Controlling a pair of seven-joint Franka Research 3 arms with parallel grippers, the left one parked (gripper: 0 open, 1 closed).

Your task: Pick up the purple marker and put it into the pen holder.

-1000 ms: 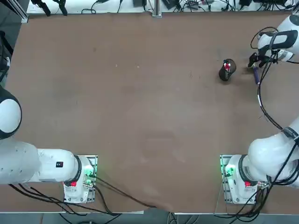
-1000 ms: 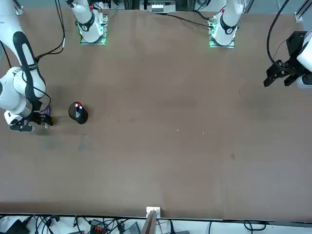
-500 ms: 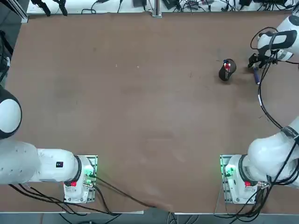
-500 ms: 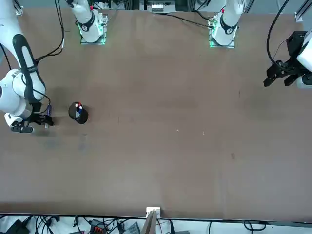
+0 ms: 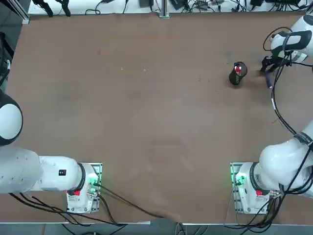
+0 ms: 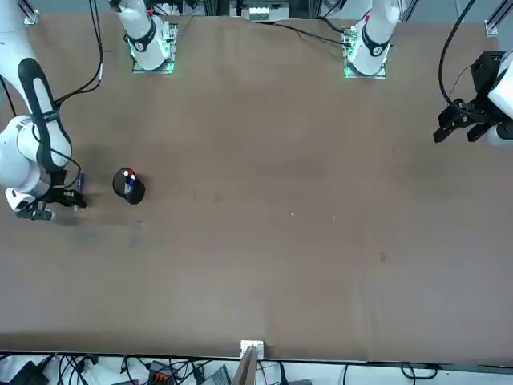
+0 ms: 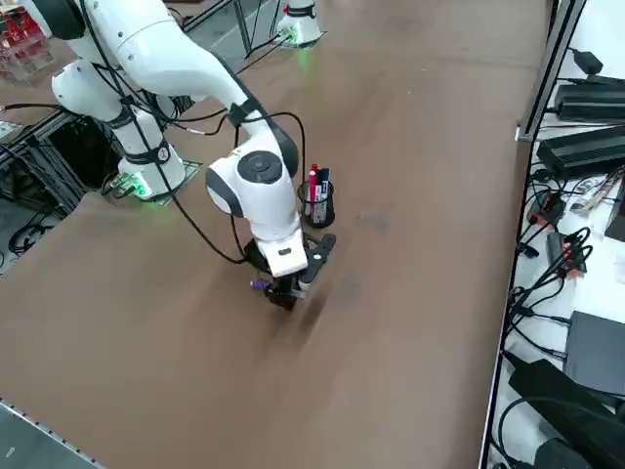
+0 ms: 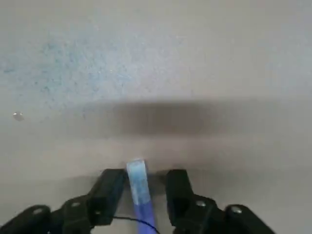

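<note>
Where slim purple marker is straddled, far right, black right gripper's fingers are spread open. Black cyl. pen holder is seen to L.

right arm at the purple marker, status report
Right gripper: jaws open, either side of the blue-purple marker with the pale end, not gripping it. Black cylindrical pen holder nearby, already holding other pens. Thin black cable crossing the marker in wrist view.

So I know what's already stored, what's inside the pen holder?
The pen holder holds a red marker and a dark, white-banded one; their lower ends are hidden by its wall.
</note>
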